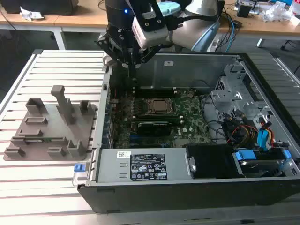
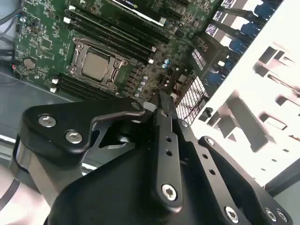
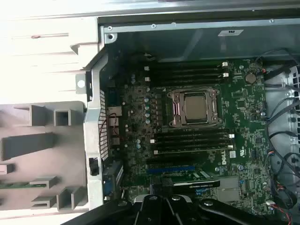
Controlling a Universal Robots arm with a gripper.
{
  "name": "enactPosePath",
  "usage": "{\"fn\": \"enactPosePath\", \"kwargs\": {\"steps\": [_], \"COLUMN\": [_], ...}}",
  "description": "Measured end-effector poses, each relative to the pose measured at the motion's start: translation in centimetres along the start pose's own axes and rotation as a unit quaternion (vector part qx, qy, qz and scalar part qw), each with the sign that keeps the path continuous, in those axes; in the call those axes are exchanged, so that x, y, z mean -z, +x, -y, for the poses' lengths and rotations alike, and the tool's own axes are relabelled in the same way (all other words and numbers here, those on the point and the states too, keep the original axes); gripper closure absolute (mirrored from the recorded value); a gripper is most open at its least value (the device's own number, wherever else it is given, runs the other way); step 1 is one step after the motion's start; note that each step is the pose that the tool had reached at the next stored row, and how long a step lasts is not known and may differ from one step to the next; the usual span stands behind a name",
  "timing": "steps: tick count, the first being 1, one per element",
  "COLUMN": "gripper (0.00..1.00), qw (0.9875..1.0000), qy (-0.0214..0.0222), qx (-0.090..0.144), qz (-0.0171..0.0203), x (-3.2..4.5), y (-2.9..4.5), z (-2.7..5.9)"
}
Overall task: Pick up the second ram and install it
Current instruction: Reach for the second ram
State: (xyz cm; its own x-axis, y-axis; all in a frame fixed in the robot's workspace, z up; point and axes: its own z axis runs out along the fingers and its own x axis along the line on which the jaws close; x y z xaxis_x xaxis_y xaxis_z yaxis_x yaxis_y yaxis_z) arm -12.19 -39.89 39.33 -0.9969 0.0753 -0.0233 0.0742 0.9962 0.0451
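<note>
The second ram [image 3: 11, 185], cut off at the frame edge, lies on the grey fixture plate [image 1: 50, 129]. It is well apart from the gripper [image 1: 133, 80], pressed together over the computer case's [image 1: 197, 63] far corner.

I see a grey fixture plate [image 1: 47, 133] near the slatted table's [image 1: 42, 187] edge on the exterior view's left. The open computer case [image 1: 187, 199] stands just beside it, motherboard [image 1: 192, 112] inside.

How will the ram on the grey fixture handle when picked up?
The ram looks like a thin flat board: probably stiff and light. It lies low in the fixture, so it likely offers little edge to grip.
</note>
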Motion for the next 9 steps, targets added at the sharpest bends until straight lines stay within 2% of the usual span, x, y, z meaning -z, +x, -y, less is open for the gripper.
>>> {"fn": "enactPosePath", "kwargs": {"steps": [7, 9], "gripper": [0.89, 0.89], "qw": [1.0000, 1.0000], "qy": [0.0000, 0.0000], "qx": [0.000, 0.000], "qz": [0.0000, 0.0000], "x": [0.07, 0.09], "y": [2.88, 3.44], "z": [0.22, 0.26]}}
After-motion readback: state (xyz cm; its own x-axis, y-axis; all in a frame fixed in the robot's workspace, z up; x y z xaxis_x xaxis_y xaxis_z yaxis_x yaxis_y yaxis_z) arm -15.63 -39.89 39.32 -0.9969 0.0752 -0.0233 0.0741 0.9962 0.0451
